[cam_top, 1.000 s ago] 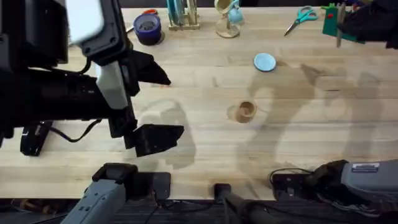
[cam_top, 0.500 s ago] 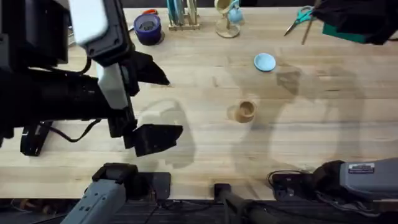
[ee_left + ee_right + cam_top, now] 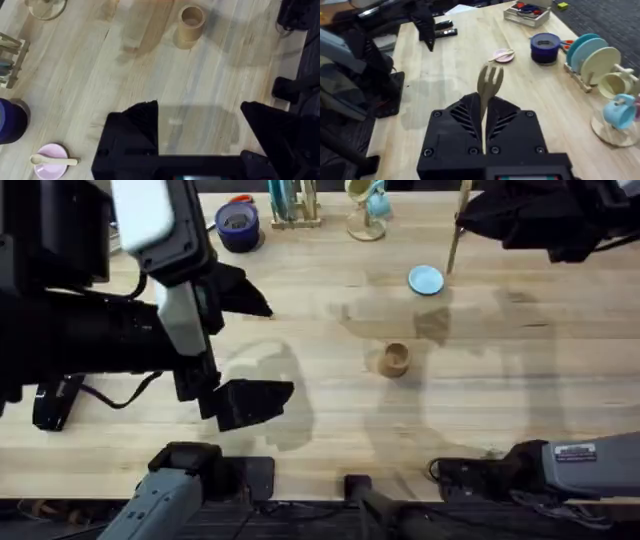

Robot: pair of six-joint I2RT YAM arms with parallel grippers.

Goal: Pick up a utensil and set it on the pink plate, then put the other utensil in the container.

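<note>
With spoon (image 3: 54, 160) already on pink plate (image 3: 52, 168), right gripper (image 3: 484, 134) is clenched on fork (image 3: 489, 82) raised beyond tan cup (image 3: 396, 358), left gripper (image 3: 200, 131) spread empty; next lower fork into cup.

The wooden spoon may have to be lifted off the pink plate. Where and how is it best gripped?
Probably the handle end of the wooden spoon, which juts past the rim of the pink plate. Come straight down, fingers across the handle: it lies flat, and that end hangs clear of the plate.
</note>
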